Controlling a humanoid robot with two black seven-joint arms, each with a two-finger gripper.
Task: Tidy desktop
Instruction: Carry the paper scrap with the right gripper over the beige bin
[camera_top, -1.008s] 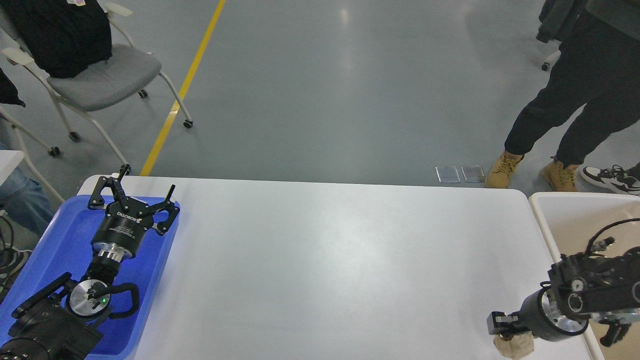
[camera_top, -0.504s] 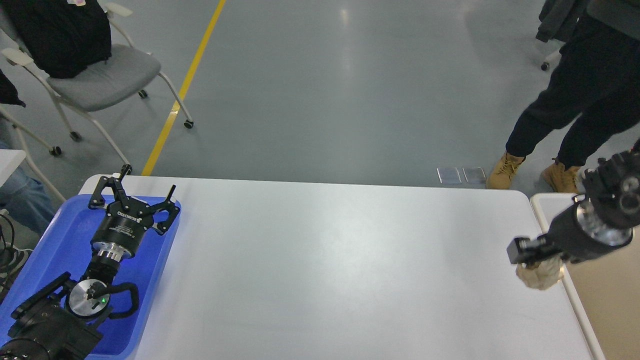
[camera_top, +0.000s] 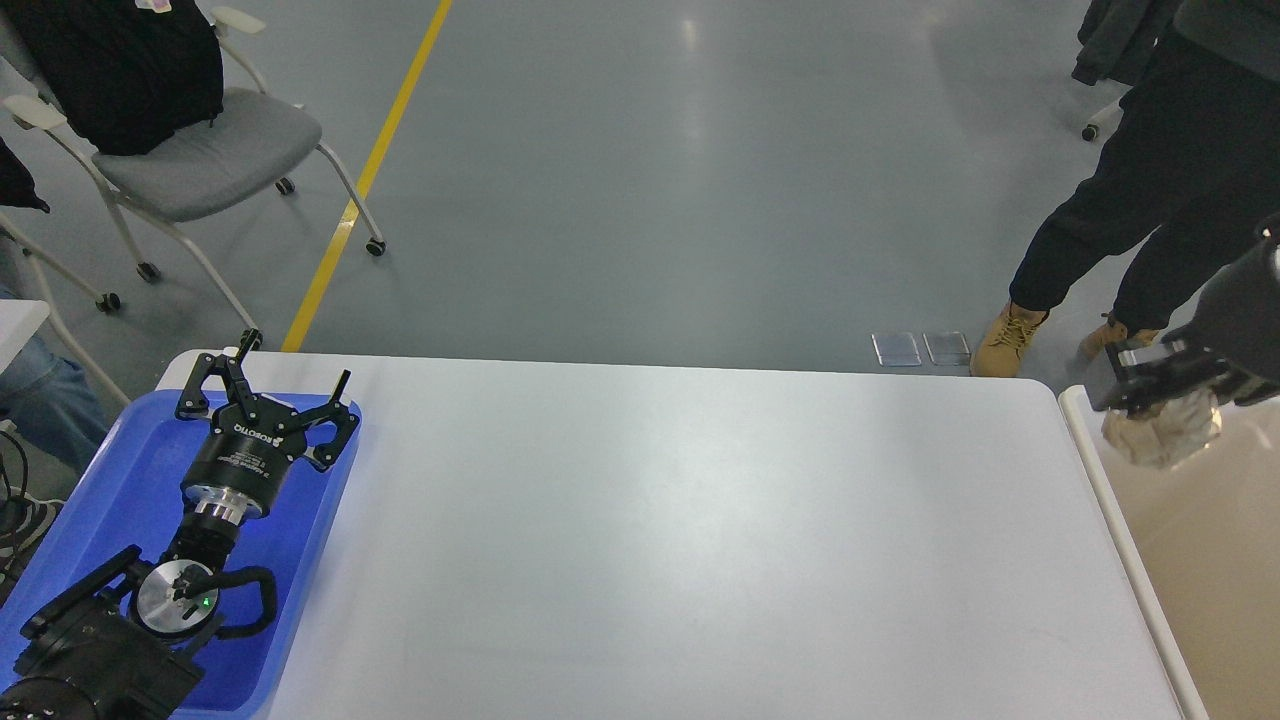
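Note:
The desktop (camera_top: 660, 540) is a large white rectangular tabletop with rounded corners, filling the middle of the head view. My right gripper (camera_top: 1140, 385) is shut on a crumpled beige paper ball (camera_top: 1165, 432) and holds it in the air over the beige bin (camera_top: 1200, 560), just past the desktop's right edge. My left gripper (camera_top: 270, 395) is open and empty, its fingers spread above the far end of the blue tray (camera_top: 120, 480) at the desktop's left end.
The beige white-rimmed bin stands against the desktop's right side. A person in dark trousers and tan boots (camera_top: 1010, 340) stands beyond the far right corner. A grey chair (camera_top: 200, 150) with black clothing is at the far left, next to a yellow floor line.
My right gripper has lifted the paper ball from the desktop's near right corner and carried it away and to the right, over the bin. The left arm has not moved.

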